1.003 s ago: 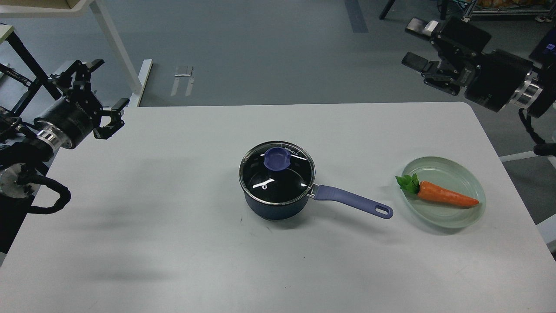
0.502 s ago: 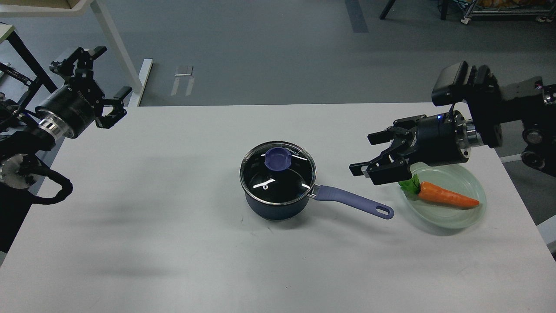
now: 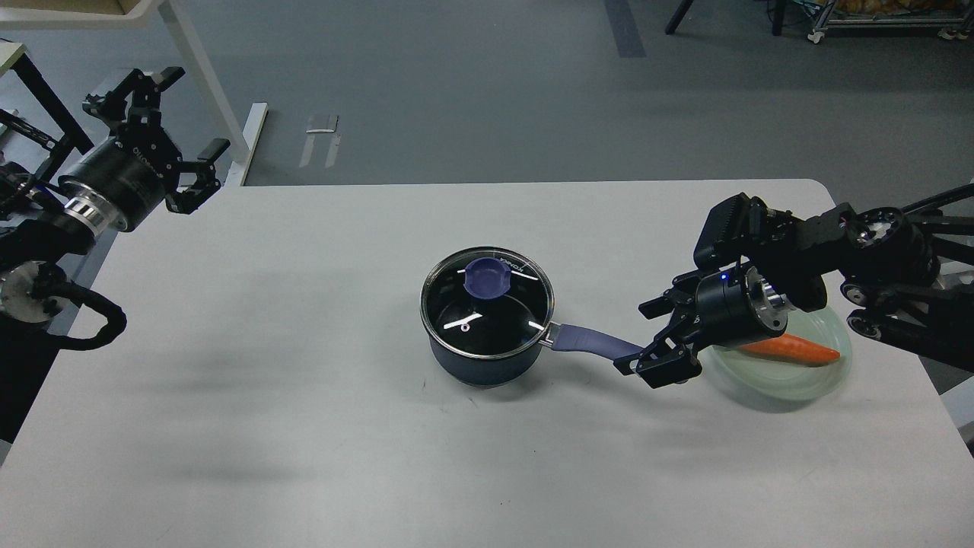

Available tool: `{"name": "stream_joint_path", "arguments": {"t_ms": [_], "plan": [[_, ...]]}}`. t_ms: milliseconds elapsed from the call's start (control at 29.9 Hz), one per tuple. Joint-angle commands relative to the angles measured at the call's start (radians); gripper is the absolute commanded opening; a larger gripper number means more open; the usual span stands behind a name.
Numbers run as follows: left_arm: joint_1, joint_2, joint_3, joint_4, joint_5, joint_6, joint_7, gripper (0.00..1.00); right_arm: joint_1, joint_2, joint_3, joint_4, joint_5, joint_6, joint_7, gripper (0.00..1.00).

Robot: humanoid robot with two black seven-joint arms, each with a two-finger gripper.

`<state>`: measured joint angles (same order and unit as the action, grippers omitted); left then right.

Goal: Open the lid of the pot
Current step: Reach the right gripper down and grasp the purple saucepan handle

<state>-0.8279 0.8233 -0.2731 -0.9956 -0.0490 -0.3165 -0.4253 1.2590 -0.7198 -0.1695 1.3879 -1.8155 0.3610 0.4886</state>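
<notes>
The dark blue pot [image 3: 475, 367] stands at the middle of the white table [image 3: 289, 396]. The clear glass lid [image 3: 494, 320] sits shut on it, with its blue-purple knob [image 3: 488, 278] on top. The pot's lavender-blue handle [image 3: 590, 341] points right. My right gripper [image 3: 638, 339] is open, low over the table, its two fingers on either side of the handle's far end, which it hides. I cannot tell whether it touches the handle. My left gripper [image 3: 190, 114] is open and empty, above the table's far left corner, well away from the pot.
A pale green glass dish [image 3: 791, 384] with an orange carrot [image 3: 803, 350] sits right of the pot, partly hidden behind my right arm. A white table leg [image 3: 205, 84] stands on the floor behind my left gripper.
My right arm has swung down and left from above the table's far right corner, and its open gripper is now at the handle's end. The left gripper has shifted slightly up. Pot and lid have not moved.
</notes>
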Motion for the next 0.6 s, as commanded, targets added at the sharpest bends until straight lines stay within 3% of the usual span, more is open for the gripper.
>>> {"name": "stream_joint_path", "arguments": {"t_ms": [0,134,368,569], "plan": [[-0.007,0.000,0.000,-0.021,0.000,0.002,0.000,0.99,-0.015,0.022,-0.001,-0.004,0.002,-0.007,0.000,0.93],[-0.008,0.002,0.000,-0.040,0.000,0.017,0.000,0.99,-0.029,0.039,-0.004,-0.012,0.002,-0.014,0.000,0.86],[-0.030,-0.003,0.000,-0.040,0.001,0.028,0.002,0.99,-0.047,0.063,-0.010,-0.041,0.002,-0.014,0.000,0.63],[-0.037,-0.004,0.000,-0.040,0.029,0.028,0.002,0.99,-0.050,0.077,-0.012,-0.062,0.002,-0.013,0.000,0.52]]}}
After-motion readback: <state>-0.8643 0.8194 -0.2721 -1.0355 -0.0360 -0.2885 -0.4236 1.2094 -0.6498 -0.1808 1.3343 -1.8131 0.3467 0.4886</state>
